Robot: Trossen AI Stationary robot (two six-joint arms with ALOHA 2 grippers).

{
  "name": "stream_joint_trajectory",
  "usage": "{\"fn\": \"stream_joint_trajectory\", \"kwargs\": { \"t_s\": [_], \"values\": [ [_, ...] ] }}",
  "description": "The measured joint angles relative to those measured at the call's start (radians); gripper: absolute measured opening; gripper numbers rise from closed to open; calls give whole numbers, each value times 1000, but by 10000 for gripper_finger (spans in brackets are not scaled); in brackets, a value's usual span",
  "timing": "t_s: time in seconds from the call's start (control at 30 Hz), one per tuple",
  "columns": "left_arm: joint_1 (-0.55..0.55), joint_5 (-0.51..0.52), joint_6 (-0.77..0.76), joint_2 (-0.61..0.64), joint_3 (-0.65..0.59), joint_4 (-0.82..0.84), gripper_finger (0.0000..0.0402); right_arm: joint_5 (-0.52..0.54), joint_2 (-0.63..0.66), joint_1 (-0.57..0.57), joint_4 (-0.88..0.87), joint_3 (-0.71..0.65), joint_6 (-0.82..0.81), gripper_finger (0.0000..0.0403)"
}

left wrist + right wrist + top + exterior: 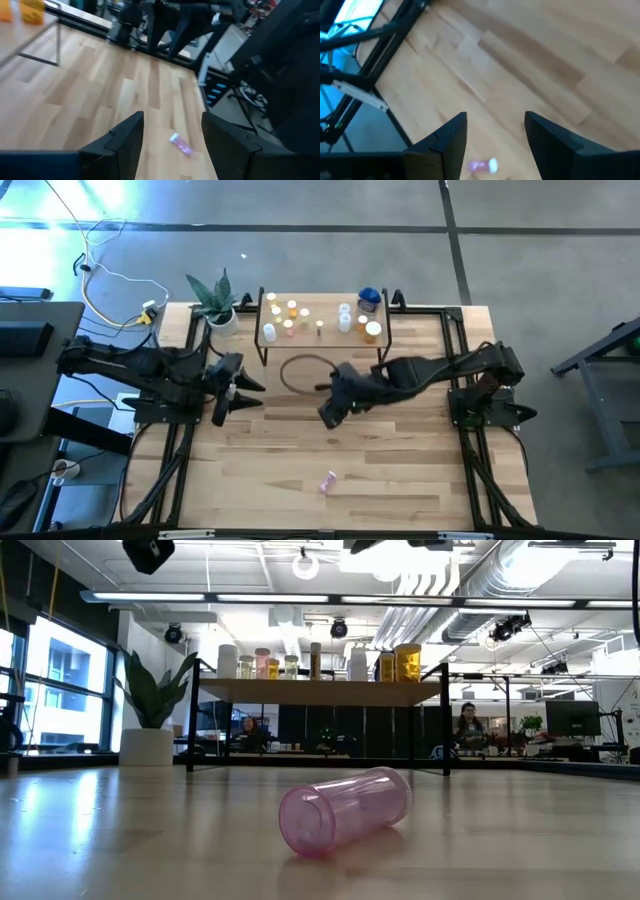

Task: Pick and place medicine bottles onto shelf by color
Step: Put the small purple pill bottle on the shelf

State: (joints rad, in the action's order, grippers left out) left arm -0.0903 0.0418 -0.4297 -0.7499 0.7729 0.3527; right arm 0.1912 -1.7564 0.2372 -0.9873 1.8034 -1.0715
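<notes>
A pink bottle [328,481] lies on its side on the tabletop near the table's near edge; it also shows close up in the low view [345,810] and small in both wrist views [181,144] [483,165]. The shelf [322,330] stands at the far edge on black legs and carries several white, orange and yellow bottles and a larger blue one [369,299]. My right gripper [329,415] hovers open over the table's middle, above and beyond the pink bottle. My left gripper [242,390] waits open at the table's left.
A potted plant [217,305] stands at the table's far left corner beside the shelf. A dark cable loop hangs from my right gripper in front of the shelf. Black frame rails run along the left [180,430] and right [480,460] sides. People sit in the room beyond [466,725].
</notes>
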Motion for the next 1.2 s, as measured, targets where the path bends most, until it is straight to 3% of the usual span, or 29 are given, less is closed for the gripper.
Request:
{"fn": "stream_joint_trajectory", "kwargs": {
  "t_s": [0.47, 0.8, 1.2],
  "values": [
    [-127, 57, -39, -15, -7, -13, 188, -4, -94, 189, 3, 0, -317, 190],
    [-128, 56, -39, -15, -7, -7, 188, -68, -149, 246, 8, 0, -458, 190],
    [-128, 58, -23, -15, -7, 3, 188, -99, -216, 304, 36, 0, -784, 190]
  ]
}}
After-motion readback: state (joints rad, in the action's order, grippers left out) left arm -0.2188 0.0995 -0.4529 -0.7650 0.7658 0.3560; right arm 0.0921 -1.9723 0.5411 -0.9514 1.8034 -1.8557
